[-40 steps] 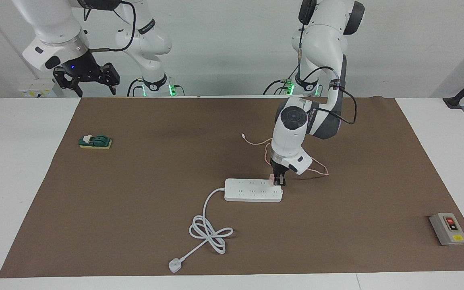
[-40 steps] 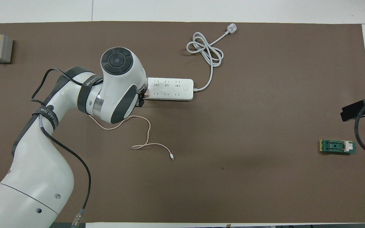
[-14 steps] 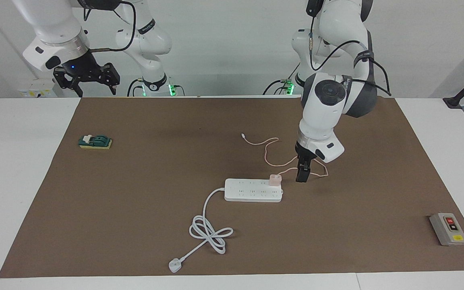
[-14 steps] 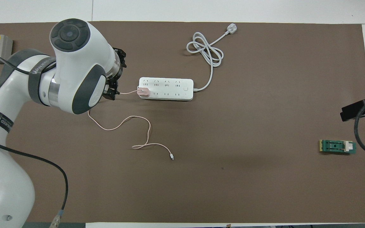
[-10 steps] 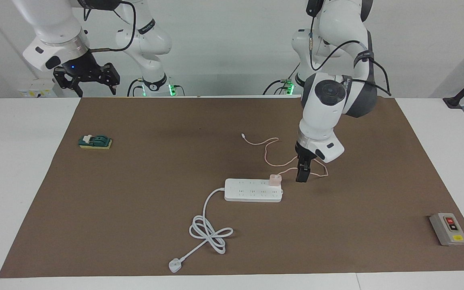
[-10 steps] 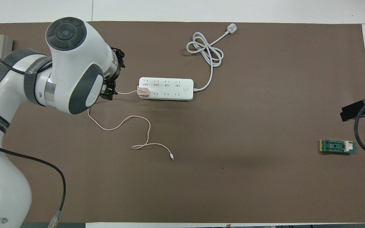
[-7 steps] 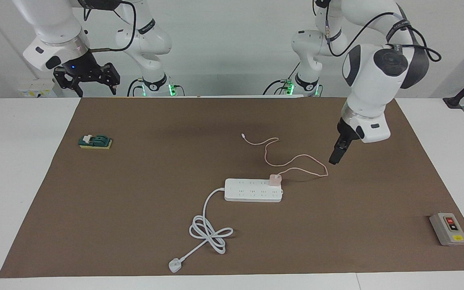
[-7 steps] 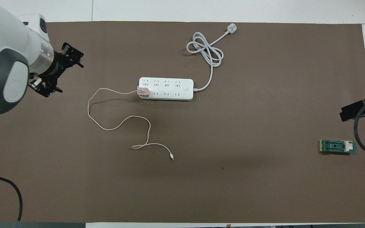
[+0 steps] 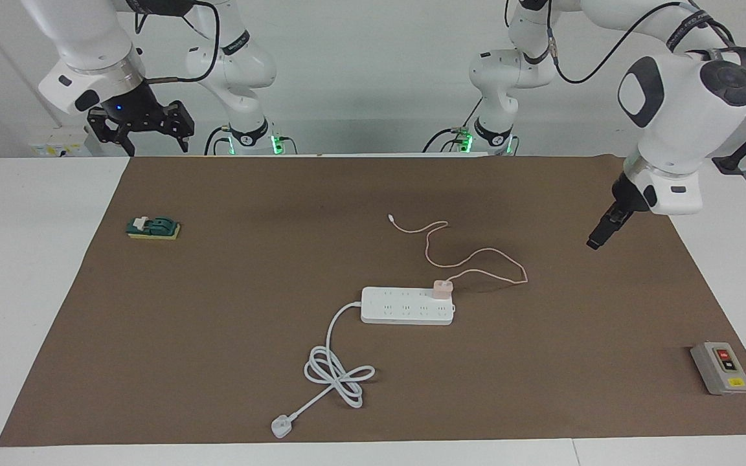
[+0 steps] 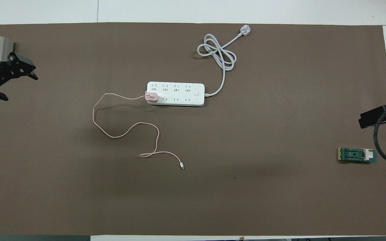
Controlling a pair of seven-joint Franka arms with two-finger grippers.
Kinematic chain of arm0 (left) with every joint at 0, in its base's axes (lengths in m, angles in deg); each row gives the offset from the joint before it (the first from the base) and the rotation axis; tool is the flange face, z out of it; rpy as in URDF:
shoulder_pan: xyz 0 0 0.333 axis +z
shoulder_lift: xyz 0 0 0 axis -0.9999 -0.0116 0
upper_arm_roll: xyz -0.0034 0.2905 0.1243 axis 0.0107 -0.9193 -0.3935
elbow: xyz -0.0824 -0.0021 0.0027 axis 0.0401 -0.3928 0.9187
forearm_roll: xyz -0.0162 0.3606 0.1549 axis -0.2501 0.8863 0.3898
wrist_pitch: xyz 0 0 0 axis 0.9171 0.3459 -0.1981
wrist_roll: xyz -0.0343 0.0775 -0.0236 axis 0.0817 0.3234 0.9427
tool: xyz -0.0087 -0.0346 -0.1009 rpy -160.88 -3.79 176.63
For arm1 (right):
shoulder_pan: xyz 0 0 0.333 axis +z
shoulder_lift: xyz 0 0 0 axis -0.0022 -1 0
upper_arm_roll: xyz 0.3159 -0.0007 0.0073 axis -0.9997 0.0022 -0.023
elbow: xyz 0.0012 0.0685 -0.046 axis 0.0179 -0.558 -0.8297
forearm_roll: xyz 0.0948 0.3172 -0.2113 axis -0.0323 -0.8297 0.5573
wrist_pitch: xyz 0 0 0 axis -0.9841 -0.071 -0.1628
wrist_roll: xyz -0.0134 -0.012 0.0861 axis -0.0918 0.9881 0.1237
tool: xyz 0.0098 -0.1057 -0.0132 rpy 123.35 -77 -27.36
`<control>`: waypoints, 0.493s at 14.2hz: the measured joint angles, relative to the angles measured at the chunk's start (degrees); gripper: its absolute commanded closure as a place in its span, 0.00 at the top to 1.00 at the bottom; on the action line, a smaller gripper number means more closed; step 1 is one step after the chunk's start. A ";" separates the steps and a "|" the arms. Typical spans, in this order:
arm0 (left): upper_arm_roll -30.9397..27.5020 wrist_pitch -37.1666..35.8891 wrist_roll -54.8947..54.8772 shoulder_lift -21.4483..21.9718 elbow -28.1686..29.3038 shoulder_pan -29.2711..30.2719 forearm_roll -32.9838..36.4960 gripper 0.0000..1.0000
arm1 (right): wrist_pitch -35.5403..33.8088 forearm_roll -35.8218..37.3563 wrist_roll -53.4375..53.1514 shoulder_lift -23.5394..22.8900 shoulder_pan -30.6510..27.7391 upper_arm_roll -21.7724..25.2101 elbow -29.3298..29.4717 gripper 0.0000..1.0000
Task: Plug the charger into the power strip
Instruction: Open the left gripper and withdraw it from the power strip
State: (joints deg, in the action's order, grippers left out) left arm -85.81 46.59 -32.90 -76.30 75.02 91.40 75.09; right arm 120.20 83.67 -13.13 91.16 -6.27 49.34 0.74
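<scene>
The pale pink charger [image 9: 442, 288] sits plugged into the end socket of the white power strip [image 9: 399, 305], at the strip's end toward the left arm. It also shows in the overhead view [image 10: 152, 97] on the strip [image 10: 179, 94]. Its thin pink cable [image 10: 119, 134] loops loosely on the mat, nearer to the robots. My left gripper [image 9: 596, 241] is open and empty, raised over the mat's edge at the left arm's end, well apart from the charger. My right gripper [image 9: 156, 149] is open and waits raised by its base.
The strip's thick white cord coils to a white plug [image 9: 280, 426], farther from the robots. A grey box with red and black buttons [image 9: 721, 367] lies at the left arm's end. A small green block [image 9: 153, 228] lies toward the right arm's end.
My left gripper let go of the charger, which stays in the strip, then rose and swung away toward the left arm's end of the table. The right arm has not moved.
</scene>
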 measured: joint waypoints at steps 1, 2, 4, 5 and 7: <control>-0.02 -0.60 -3.92 0.44 0.00 1.23 -0.49 1.00 | 0.00 0.00 0.00 0.00 0.00 0.00 0.00 1.00; -0.02 -0.73 -6.92 0.90 -0.01 1.91 -0.86 1.00 | 0.00 0.00 0.00 0.00 0.00 0.00 0.00 1.00; 0.09 -0.53 -9.65 1.66 -0.02 2.12 -1.65 1.00 | 0.00 0.00 0.00 0.00 0.00 0.00 0.00 1.00; 0.28 -0.18 -9.85 1.84 -0.02 2.09 -2.46 1.00 | 0.00 0.00 0.00 0.00 0.00 0.00 0.00 1.00; 0.68 0.19 -9.96 1.91 -0.02 1.86 -3.78 1.00 | 0.00 0.00 0.00 0.00 0.00 0.00 0.00 1.00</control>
State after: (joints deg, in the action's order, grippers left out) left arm -85.13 46.77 -42.86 -74.40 75.00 93.26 71.32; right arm 120.20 83.66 -13.13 91.16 -6.27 49.34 0.74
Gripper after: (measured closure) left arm 0.000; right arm 0.000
